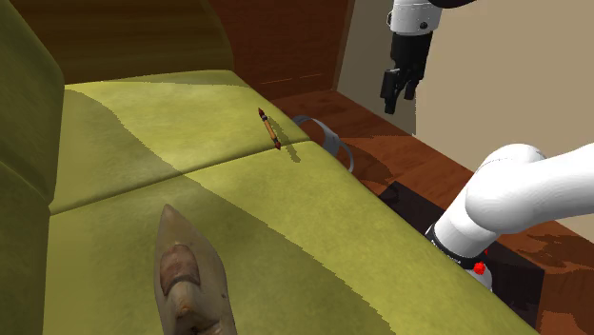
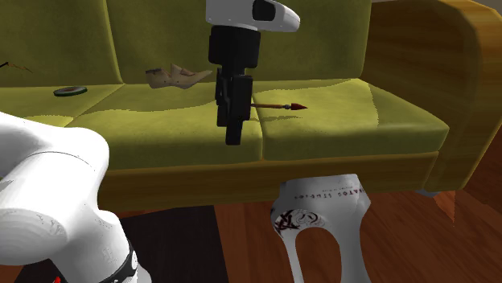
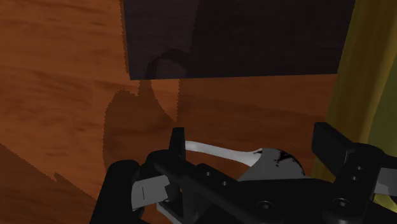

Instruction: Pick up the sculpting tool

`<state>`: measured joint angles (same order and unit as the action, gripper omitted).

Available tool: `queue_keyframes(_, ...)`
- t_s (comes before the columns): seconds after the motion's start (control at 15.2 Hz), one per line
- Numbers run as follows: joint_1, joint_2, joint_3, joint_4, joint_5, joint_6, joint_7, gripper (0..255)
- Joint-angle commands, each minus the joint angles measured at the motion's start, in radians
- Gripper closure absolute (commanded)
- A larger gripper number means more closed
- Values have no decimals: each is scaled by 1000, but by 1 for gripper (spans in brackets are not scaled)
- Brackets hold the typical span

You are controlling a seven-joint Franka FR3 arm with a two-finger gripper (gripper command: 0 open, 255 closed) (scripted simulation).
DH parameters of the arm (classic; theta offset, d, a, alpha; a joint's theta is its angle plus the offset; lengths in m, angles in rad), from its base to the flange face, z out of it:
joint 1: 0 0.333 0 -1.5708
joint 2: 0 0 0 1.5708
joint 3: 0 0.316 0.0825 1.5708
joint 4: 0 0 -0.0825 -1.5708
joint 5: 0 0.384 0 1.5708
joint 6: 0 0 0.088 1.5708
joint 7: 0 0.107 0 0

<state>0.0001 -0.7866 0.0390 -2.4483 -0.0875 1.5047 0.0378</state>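
Shoulder view: the all-black two-finger gripper (image 1: 400, 98) is hanging from the white arm (image 1: 514, 190) above the reddish-brown wooden floor (image 1: 409, 157), out past the front edge of the olive-green sofa (image 1: 143, 143). The slim reddish-brown sculpting tool (image 1: 269, 128) is lying on the seat, just beside the seam between two cushions and near the front edge, well apart from the gripper. A tan shoe-shaped wooden form (image 1: 190, 281) is resting on the nearer cushion. A white looped object (image 1: 324, 135) is showing below the sofa's edge, between the tool and the gripper.

Second exterior view: the gripper (image 2: 233, 133) is pointing its fingers downward in front of the sofa (image 2: 346, 120). The sculpting tool (image 2: 281, 106) is lying flat on the seat just to this view's right of the gripper, its dark red tip pointing to the view's right. The shoe-shaped wooden form (image 2: 177, 77) is sitting farther back near the backrest, and a dark flat disc (image 2: 71, 91) is lying on the cushion at this view's left. The white looped object (image 2: 322, 213), bearing black markings, is standing on the floor (image 2: 450, 241) below the seat's front edge.

Wrist view: the gripper (image 3: 254, 139) is showing its two black fingers (image 3: 177, 143) standing wide apart and gripping nothing. The white looped object (image 3: 216, 151) is lying beneath them, untouched, over the wooden floor (image 3: 57, 76) and near a dark rug (image 3: 242, 38).
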Motion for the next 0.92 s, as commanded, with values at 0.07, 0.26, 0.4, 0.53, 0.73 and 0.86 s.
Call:
queue_keyframes(0.07, 4, 16, 23, 7, 19, 13, 36, 0)
queue_keyframes(0.26, 12, 71, 89, 36, 70, 52, 144, 0)
queue_keyframes(0.4, 14, 114, 133, 63, 99, 80, 214, 0)
queue_keyframes(0.53, 14, 162, 176, 95, 121, 107, 284, 0)
queue_keyframes(0.73, 11, 242, 238, 154, 142, 146, 390, 0)
queue_keyframes(0.86, 7, 300, 278, 200, 148, 169, 461, 0)
